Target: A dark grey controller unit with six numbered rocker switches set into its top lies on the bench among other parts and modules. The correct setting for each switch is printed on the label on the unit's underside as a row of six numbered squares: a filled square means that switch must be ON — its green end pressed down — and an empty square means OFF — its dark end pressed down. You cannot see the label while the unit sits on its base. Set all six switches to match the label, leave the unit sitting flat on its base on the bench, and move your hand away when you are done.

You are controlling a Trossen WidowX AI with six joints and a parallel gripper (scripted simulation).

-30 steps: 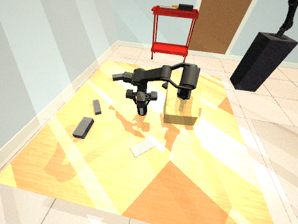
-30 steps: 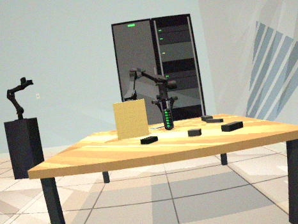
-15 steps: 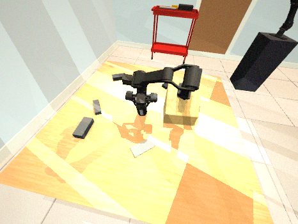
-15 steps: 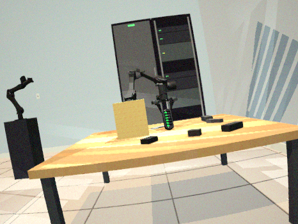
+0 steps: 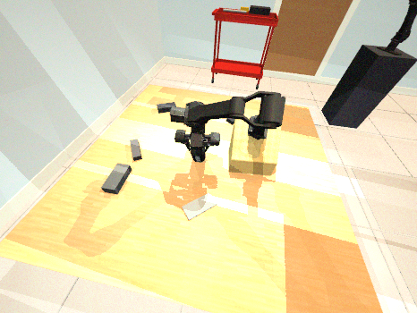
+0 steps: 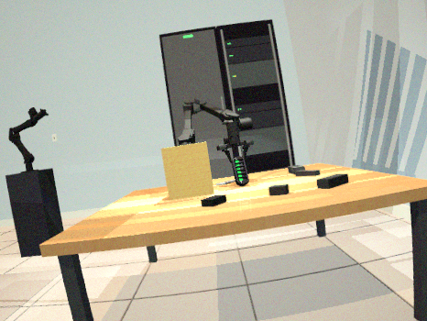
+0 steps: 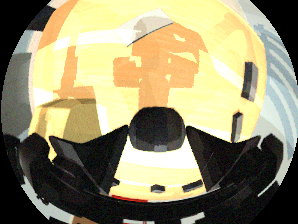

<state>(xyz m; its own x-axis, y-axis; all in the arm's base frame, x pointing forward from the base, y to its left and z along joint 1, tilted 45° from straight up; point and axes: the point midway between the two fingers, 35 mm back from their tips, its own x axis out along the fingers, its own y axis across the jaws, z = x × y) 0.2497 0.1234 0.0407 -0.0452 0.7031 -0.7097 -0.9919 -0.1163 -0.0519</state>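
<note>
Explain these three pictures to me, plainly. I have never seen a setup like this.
The machine is one jointed robot arm with a two-fingered gripper at its end. It stands on a tan block on a wooden bench.

One picture looks down from above, one looks across the room from the side, and the round one comes from a camera on the arm's wrist, looking past the gripper.

The gripper holds a dark controller unit on end, its green switch ends facing the side camera. Whether its lower end touches the bench is unclear.

Small dark modules and a pale flat plate also lie on the bench.
</note>
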